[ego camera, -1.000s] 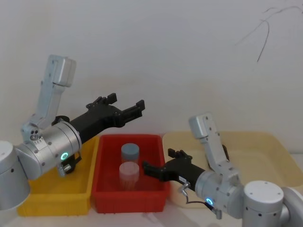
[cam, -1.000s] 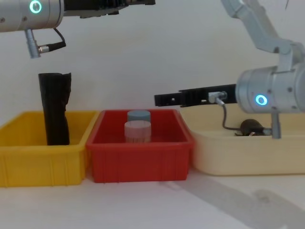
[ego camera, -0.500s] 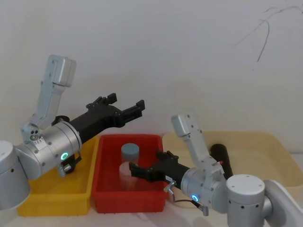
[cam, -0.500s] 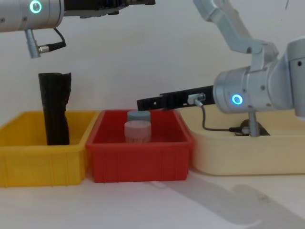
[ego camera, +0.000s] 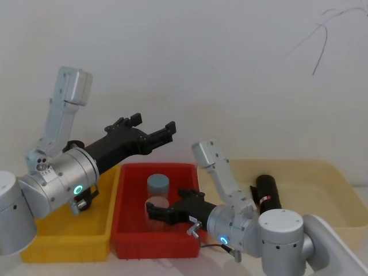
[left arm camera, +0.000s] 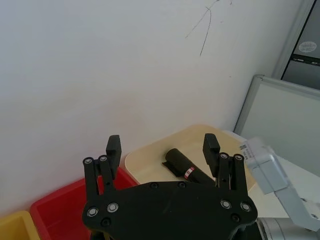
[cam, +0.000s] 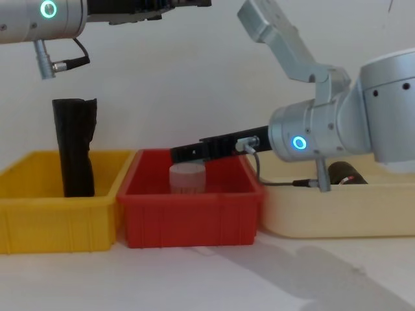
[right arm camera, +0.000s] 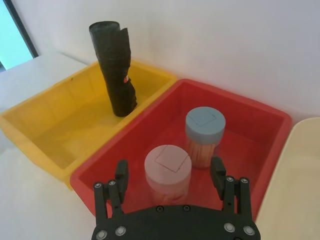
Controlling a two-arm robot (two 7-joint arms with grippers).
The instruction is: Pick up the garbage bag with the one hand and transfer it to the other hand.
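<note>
Lying flat in cream tray (ego camera: 322,172), garbage bag (ego camera: 268,195) points front-to-back; both hands open, empty.

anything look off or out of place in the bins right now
Nothing spilled or damaged. One black roll stands upright in the yellow bin, its top ragged; the garbage bag lies flat in the cream tray.

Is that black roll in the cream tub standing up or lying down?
Lying down. The garbage bag rests on its side on the cream tub floor, its label band facing up; neither hand touches it.
</note>
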